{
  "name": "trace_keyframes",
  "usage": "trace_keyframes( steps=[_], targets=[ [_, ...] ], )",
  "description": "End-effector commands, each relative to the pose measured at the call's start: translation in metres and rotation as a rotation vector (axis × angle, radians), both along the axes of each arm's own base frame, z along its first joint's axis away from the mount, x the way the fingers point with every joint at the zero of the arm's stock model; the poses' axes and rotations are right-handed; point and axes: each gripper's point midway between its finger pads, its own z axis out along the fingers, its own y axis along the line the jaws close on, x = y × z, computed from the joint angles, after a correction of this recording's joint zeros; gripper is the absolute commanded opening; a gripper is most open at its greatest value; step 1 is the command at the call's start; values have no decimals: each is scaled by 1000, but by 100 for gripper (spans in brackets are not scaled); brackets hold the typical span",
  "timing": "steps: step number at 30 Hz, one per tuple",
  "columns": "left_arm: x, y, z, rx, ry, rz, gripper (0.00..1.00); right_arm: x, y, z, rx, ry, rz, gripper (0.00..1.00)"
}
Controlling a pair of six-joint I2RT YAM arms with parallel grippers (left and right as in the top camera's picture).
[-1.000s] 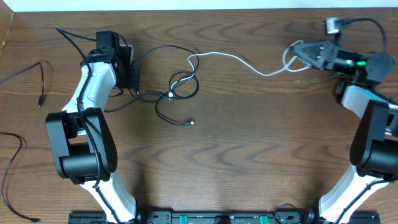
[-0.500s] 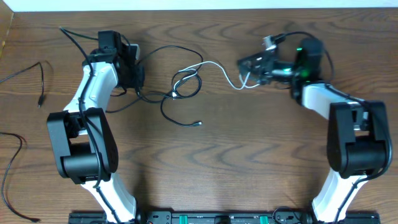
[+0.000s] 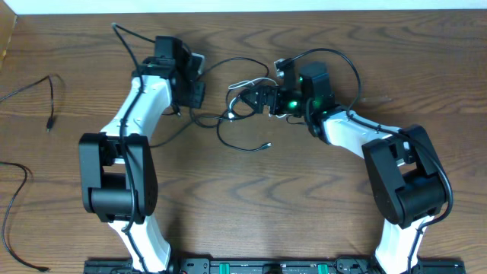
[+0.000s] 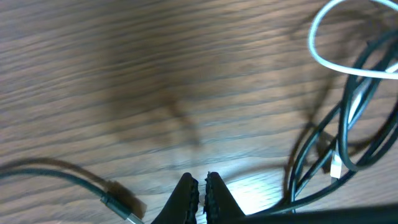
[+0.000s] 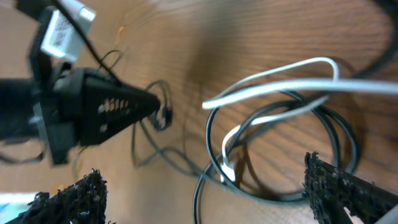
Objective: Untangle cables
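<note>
Progress looks slight. Most of the cables (image 3: pixel 242 103) sit bunched in one knot at the back middle of the tabletop (image 3: pixel 304 205). Its black loops lie over one another, with the short white cable (image 3: pixel 247 81) threaded through them. One black strand trails out of the knot toward the front and ends in a small plug (image 3: pixel 266 144) lying free. Two more black cables lie by themselves near the left edge, one toward the back (image 3: pixel 50 95) and one nearer the front (image 3: pixel 15 194), well apart from the knot. I take those two as needing no work.

The left gripper (image 4: pixel 199 186) is just left of the knot with its fingers pressed together. Its wrist view shows no strand between the tips, and whether one is caught further back I cannot tell. The right gripper (image 5: pixel 202 171) is spread wide over the knot from the right. The white loop and black rings lie between its fingers, ungripped.

By my reckoning nearly everything is left: the white cable must come out, and the black loops must be separated and laid apart.

No writing can be read. A pale tag (image 5: pixel 62 28) on the left arm is too blurred, and a green light (image 3: pixel 293 95) glows on the right wrist.
</note>
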Motion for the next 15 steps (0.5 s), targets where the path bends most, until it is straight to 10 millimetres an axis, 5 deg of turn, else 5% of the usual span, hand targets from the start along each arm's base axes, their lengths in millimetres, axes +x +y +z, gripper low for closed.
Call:
trace_keyframes(
  steps=[1, 15],
  targets=[
    [-4, -19, -3, -12, 6, -59, 8, 16, -9, -8, -79, -52, -102, 99],
    [-24, -78, -4, -15, 26, -196, 7, 36, -17, 5, -85, -142, -193, 99]
  ],
)
